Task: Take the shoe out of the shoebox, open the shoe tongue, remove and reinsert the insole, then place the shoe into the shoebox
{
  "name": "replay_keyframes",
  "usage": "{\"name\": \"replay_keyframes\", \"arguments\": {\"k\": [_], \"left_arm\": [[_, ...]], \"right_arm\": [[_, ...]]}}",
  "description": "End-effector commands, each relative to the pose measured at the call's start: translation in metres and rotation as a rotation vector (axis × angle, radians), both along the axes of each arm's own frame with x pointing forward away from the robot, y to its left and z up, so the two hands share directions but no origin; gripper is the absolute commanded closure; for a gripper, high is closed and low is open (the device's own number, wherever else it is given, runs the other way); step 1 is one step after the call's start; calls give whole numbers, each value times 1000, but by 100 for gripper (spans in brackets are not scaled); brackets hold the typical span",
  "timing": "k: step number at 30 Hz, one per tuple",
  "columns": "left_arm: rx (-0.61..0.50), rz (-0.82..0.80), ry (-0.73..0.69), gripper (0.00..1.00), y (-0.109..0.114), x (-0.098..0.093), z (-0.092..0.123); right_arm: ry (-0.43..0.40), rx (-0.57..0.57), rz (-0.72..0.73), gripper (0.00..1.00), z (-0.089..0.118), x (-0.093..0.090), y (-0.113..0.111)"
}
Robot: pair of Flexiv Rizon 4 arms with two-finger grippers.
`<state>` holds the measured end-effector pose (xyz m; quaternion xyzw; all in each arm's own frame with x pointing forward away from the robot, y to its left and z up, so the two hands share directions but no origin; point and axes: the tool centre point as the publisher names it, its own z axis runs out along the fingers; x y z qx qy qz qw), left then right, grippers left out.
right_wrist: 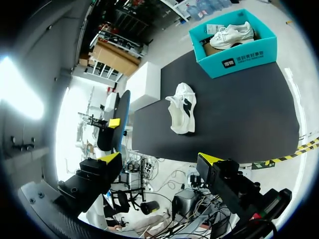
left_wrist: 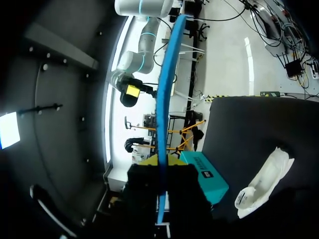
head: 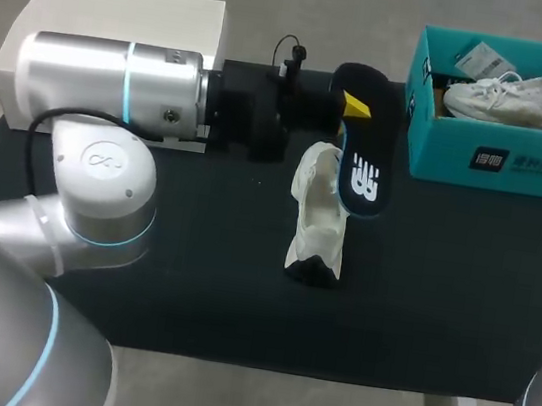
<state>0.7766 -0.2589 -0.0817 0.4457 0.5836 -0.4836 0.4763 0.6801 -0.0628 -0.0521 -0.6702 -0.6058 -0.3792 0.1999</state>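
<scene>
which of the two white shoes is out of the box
The shoe on the dark table, below the insole in the left gripper; the other shoe lies inside the teal shoebox.

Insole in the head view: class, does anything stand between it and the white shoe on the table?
Nothing visible does. The left end effector holds the insole well above the shoe, with no object between them.

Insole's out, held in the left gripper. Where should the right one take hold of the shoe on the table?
Probably the near end of the shoe, fingers across its sides, coming down from the right. It lies lengthwise with both sides clear, and the right gripper is open and free.
</scene>
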Motion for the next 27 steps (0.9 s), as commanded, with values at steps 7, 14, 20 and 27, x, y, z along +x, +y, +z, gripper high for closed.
{"name": "replay_keyframes", "arguments": {"k": [7, 14, 20, 27], "left_arm": [[-1, 4, 6, 100, 2, -1, 0], [-1, -1, 17, 100, 4, -6, -3], [-9, 12, 23, 100, 9, -6, -3], [-12, 29, 31, 100, 14, -5, -5]], "right_arm": [[-80, 24, -128, 0, 0, 2, 3], [-10, 57, -47, 0, 0, 30, 1], [62, 48, 23, 0, 1, 51, 6], [82, 39, 47, 0, 4, 59, 12]]}}
